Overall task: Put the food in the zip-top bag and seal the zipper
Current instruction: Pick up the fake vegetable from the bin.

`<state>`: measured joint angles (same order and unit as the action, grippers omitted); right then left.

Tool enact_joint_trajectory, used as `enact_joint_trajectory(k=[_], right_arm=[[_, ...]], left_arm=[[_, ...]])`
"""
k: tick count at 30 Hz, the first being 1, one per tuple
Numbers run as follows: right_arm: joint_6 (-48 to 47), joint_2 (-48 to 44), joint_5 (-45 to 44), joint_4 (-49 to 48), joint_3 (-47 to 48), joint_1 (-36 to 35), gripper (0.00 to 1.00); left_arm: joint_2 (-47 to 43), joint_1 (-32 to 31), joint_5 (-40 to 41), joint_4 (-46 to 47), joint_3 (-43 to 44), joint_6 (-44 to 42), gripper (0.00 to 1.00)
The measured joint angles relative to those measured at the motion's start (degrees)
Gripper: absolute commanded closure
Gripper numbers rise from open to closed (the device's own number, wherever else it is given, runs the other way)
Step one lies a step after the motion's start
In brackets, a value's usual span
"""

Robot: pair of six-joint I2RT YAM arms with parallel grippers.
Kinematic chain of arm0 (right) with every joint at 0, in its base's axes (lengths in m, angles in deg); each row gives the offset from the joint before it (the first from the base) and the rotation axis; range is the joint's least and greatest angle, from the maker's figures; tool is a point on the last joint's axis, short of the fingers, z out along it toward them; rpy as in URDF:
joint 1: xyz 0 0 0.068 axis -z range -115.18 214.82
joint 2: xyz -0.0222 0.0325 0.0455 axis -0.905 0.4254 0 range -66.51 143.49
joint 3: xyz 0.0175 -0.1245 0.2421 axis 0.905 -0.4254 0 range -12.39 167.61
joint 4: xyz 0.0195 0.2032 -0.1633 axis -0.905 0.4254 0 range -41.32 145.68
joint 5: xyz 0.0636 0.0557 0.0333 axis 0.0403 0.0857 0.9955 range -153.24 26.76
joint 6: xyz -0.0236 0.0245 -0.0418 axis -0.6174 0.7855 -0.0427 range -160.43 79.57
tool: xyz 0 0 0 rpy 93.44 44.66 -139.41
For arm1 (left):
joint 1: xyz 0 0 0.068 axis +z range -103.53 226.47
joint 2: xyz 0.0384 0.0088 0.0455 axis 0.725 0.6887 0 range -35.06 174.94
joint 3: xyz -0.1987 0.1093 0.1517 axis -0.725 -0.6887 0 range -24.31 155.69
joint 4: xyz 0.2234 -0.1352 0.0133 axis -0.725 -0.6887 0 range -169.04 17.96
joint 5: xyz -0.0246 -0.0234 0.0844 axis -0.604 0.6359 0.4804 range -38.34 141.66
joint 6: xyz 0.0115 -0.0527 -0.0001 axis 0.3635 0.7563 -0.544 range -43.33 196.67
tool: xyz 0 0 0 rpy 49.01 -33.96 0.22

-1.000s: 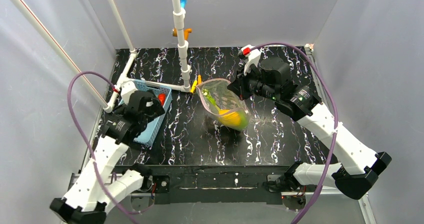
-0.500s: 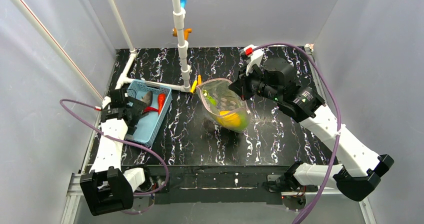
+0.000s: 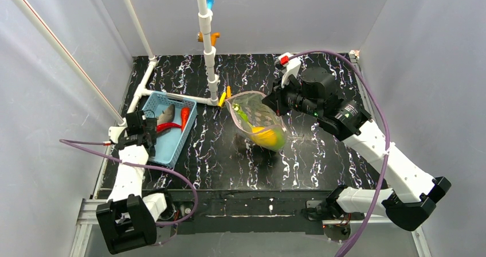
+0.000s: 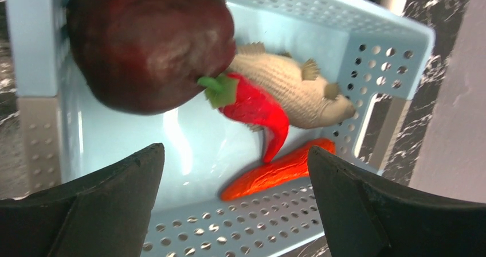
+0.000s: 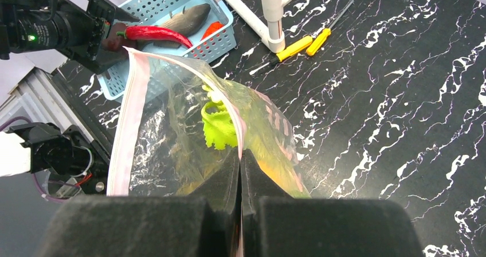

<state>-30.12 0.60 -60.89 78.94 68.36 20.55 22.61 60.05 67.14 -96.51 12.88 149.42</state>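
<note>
The clear zip-top bag (image 3: 257,118) hangs open at mid-table. My right gripper (image 3: 268,103) is shut on its rim (image 5: 240,154). The pinkish zipper strip (image 5: 129,113) runs along the open mouth. Inside the bag are a yellow fruit (image 3: 265,136) and a green leafy piece (image 5: 218,125). My left gripper (image 3: 146,133) is open and empty at the near-left edge of the light-blue basket (image 3: 182,142). In the left wrist view its gripper (image 4: 234,154) faces the basket wall (image 4: 258,228). Inside the basket lie a dark red piece (image 4: 149,39), a red chili (image 4: 258,108), a grey fish (image 4: 292,85) and an orange-red piece (image 4: 281,171).
A white pipe post (image 3: 209,50) stands behind the bag, with its base rail beside the basket. Two yellow-handled screwdrivers (image 3: 224,96) lie by the post. A dark reflection shows on the table next to the bag's left side. Grey walls close in on both sides.
My left arm has drawn back from over the basket to its near-left edge, gripper open and empty. The right gripper and the bag have barely moved.
</note>
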Motion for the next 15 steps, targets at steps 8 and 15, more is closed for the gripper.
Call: enact_joint_trajectory(k=[8, 15], right_arm=[[-0.08, 0.00, 0.00, 0.01, 0.00, 0.00, 0.99], [-0.15, 0.31, 0.04, 0.01, 0.07, 0.00, 0.99]], left_arm=[[3.08, 0.19, 1.36, 9.09, -3.13, 2.66, 0.24], [6.31, 0.25, 1.05, 14.66, -4.49, 3.15, 0.40]])
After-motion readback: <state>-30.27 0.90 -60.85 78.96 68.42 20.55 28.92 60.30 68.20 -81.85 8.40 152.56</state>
